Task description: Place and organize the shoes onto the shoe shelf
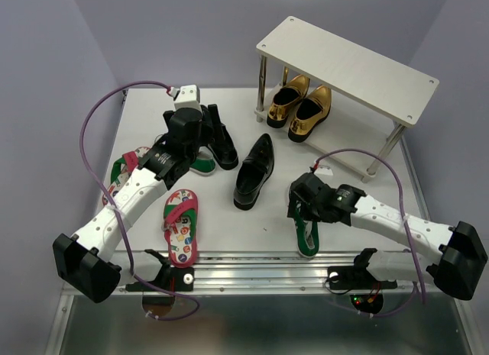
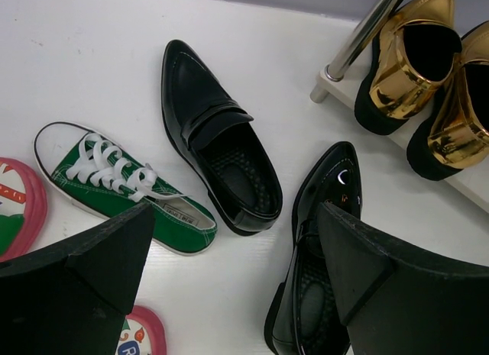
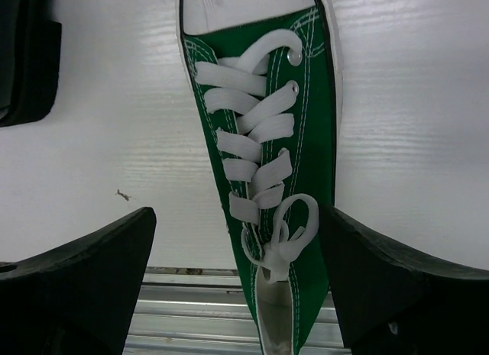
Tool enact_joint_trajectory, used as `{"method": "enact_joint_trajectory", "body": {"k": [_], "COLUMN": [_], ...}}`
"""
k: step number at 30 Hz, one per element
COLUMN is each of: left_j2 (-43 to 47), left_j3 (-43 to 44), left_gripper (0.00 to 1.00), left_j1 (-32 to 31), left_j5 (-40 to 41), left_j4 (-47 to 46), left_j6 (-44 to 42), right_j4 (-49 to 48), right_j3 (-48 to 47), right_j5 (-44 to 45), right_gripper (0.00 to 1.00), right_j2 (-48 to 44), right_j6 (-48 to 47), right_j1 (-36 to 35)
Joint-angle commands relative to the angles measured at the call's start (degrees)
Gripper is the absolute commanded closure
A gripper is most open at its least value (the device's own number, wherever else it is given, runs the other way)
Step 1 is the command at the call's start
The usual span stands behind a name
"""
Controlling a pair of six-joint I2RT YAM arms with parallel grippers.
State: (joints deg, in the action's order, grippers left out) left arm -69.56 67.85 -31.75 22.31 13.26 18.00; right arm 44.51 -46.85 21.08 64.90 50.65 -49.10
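Progress check: only the gold loafers (image 1: 299, 104) are put away, tucked under the shoe shelf (image 1: 348, 65) on what looks like a lower board, though it's hard to be sure from above. The shelf's top is bare. Everything else sits on the desk (image 1: 229, 217) — two black loafers (image 1: 254, 170), two flip-flops (image 1: 181, 225) and both green sneakers. So I'd say three pairs to go.

The right claw (image 3: 235, 217) is spread wide, straddling one green sneaker (image 3: 260, 141) with nothing gripped. That sneaker lies right at the near edge, heel by the metal rail (image 3: 191, 309), so there's not much margin there.

The left claw (image 2: 235, 240) is released too, hanging over the far black loafer (image 2: 221, 153) with the other sneaker (image 2: 122, 183) just beside it — a crowded spot. There's bare desk between the middle loafer and the shelf, but mind the rod leg (image 2: 359, 34) next to the gold pair.
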Motion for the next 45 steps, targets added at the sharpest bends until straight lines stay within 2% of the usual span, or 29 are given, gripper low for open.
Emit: {"method": "enact_joint_trajectory", "body": {"k": [1,8,11,12,13,14,15,17,24,32,35,39,45], "left_j2": [0.2,-1.2,-1.7,-1.7,-1.8,-1.9,-2.0,-2.3,-2.2,-0.5,0.3,0.9,2.4], "left_j3": [0.4,0.4,0.8,0.8,1.0,1.1,1.2,1.6,1.1,-0.4,-1.0,-0.9,-1.5], "left_gripper": [0.01,0.01,0.01,0.01,0.01,0.01,0.01,0.01,0.01,0.01,0.01,0.01,0.01], "left_j1": [0.3,0.3,0.3,0.3,0.3,0.3,0.3,0.3,0.3,0.3,0.4,0.4,0.4], "left_j5": [1.1,0.8,0.9,0.9,1.1,1.1,1.2,1.2,1.9,3.4,3.7,4.3,4.8], "left_j4": [-1.0,-0.9,-0.7,-0.7,-0.8,-0.8,-0.8,-0.6,-0.2,0.4,-0.3,0.2,0.2], "left_j6": [0.6,1.1,1.0,1.0,0.7,0.7,0.6,0.5,0.4,1.2,0.6,0.1,-1.5], "right_j4": [-1.4,-1.6,-3.3,-3.6,-3.8,-3.8,-3.8,-2.9,1.8,10.8,11.6,5.3,3.3], "right_j3": [1.8,4.9,6.2,6.2,6.0,5.7,5.4,4.1,-2.4,-19.1,-22.1,-22.8,-27.7], "right_j5": [1.2,1.9,2.1,2.3,2.8,3.2,3.5,5.1,7.0,15.1,12.5,9.2,8.8], "right_gripper": [0.13,0.26,0.42,0.49,0.66,0.74,0.87,0.99,0.99,0.99,0.99,0.99,0.99], "right_j2": [1.5,4.3,4.4,4.2,3.5,3.0,2.5,1.1,-1.8,0.5,3.4,4.3,9.4], "right_j6": [5.9,8.8,9.2,9.2,8.8,8.6,7.7,7.4,4.2,3.3,-0.5,-7.0,-9.4], "right_j1": [-2.6,-2.6,-2.6,-2.6,-2.6,-2.6,-2.6,-2.6,-2.6,-2.6,5.7,17.3,24.0]}}
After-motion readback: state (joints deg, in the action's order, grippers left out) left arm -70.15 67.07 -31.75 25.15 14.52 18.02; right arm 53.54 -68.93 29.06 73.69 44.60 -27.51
